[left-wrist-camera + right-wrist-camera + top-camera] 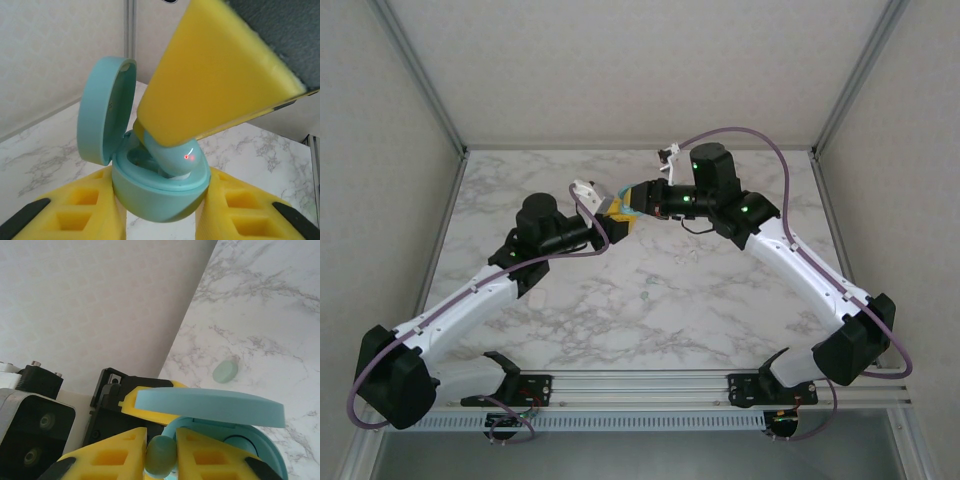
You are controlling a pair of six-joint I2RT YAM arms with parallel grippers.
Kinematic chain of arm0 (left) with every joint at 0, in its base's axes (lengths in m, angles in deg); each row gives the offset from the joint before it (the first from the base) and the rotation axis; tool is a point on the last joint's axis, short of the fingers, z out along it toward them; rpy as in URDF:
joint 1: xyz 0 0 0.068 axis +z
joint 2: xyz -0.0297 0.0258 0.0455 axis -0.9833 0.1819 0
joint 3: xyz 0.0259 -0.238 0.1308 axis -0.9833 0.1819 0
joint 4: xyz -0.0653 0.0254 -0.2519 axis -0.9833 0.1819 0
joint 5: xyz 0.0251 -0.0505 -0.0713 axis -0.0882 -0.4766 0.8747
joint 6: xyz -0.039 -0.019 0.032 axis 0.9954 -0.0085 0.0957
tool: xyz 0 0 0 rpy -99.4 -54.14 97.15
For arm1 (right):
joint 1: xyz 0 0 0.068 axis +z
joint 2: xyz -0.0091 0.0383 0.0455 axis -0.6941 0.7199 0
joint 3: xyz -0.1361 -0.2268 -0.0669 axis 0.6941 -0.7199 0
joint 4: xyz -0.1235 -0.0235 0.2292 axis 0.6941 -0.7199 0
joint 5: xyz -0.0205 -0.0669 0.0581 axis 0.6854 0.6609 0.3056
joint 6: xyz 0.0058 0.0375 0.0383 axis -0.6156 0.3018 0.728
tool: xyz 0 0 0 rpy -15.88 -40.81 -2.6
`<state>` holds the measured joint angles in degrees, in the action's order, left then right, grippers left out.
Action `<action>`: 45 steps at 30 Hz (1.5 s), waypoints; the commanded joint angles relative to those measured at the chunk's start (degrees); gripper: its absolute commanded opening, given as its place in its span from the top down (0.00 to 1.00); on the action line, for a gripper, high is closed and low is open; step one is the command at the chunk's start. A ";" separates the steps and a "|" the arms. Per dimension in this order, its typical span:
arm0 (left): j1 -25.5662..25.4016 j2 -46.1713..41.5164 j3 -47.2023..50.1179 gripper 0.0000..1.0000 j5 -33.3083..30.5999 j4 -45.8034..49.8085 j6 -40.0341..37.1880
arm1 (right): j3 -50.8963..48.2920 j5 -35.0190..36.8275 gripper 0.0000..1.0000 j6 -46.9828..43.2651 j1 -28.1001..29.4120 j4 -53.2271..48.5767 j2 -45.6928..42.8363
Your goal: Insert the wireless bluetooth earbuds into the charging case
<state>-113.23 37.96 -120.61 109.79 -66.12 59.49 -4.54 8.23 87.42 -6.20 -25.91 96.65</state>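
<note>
My left gripper (161, 196) is shut on a teal charging case (157, 192), gripping its rounded base between yellow foam fingers. The case lid (102, 107) stands open. My right gripper (161, 450) is shut on a teal earbud (161, 456). In the left wrist view that earbud (175, 152) shows a red light and its lower end sits in the case's well, under the right gripper's yellow finger (210, 80). From above, both grippers (608, 218) (634, 200) meet over the back middle of the table. A second teal earbud (225, 371) lies loose on the marble.
The marble table (650, 290) is walled by pale panels at the back and on both sides. The black body of the left gripper (107, 405) sits close to my right fingers. Both arms stretch in from the near corners.
</note>
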 commanded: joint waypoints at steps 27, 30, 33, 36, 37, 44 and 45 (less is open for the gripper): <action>-0.65 -1.30 -2.17 0.77 0.55 -2.12 0.20 | 6.70 4.05 0.72 -2.16 0.46 -7.34 2.18; -0.65 -1.29 -2.25 0.77 0.86 -2.21 0.58 | 7.35 4.08 0.72 -2.05 0.63 -7.86 3.16; -0.65 -1.13 -2.22 0.77 1.08 -2.64 1.00 | 7.71 4.13 0.72 -2.17 0.76 -7.87 3.63; -0.65 -1.20 -2.19 0.77 1.16 -2.56 1.21 | 7.94 5.19 0.73 -2.19 0.83 -8.09 3.72; -0.65 -1.20 -2.08 0.77 1.10 -2.71 1.49 | 8.08 5.03 0.73 -2.18 0.83 -7.84 3.64; -0.65 -0.07 -0.90 0.77 0.81 -5.27 4.47 | 9.48 7.40 0.68 -3.59 0.92 -8.82 2.24; -0.65 -0.03 -0.69 0.77 0.73 -5.78 4.63 | 9.72 7.90 0.67 -3.68 0.92 -9.16 2.10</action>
<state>-113.19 38.02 -120.61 108.77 -66.73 62.22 2.82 13.15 85.48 -5.56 -34.22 99.29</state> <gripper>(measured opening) 0.330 0.324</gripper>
